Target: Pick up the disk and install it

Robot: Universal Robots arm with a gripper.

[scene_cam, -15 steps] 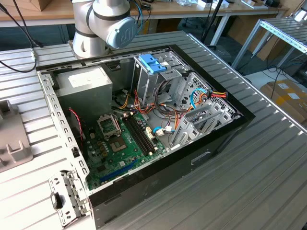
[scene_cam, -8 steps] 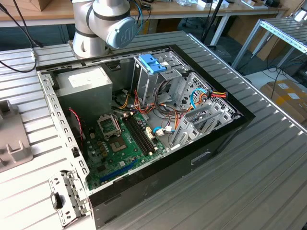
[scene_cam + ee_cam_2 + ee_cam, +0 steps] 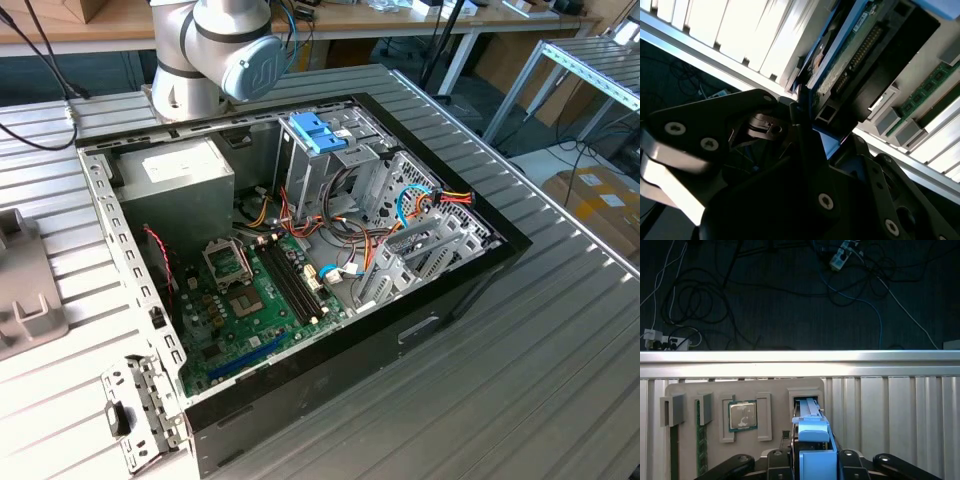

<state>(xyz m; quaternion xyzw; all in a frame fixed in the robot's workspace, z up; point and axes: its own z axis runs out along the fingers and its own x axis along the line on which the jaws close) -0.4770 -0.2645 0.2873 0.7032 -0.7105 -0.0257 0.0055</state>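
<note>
The tool [image 3: 816,467] is clamped on the disk [image 3: 812,427]: in the first wrist view its two dark fingers [image 3: 794,460] press against the light-blue side rails from either side, with no gap showing. The disk stands on its edge directly below the tool, its far end down in a narrow slot of a pale holder tray [image 3: 775,390]. Whether that end rests on the slot's floor I cannot tell.

In the second wrist view the disk's underside shows beyond the fingers, with a green circuit board and a row of connector pins along a dark frame.

Just beside the tool, in the next pocket of the same tray, lies a square processor chip [image 3: 742,415]. Farther out to that side, green memory sticks [image 3: 701,440] sit in their own grooves. The tray lies on the ribbed metal surface [image 3: 890,410], whose edge runs past the tool, and below that edge is a dark floor strewn with cables [image 3: 790,300].

In the exterior view an open computer case [image 3: 330,370] lies on the surface, its board and wiring exposed, and the arm [image 3: 215,50] rises behind it.
</note>
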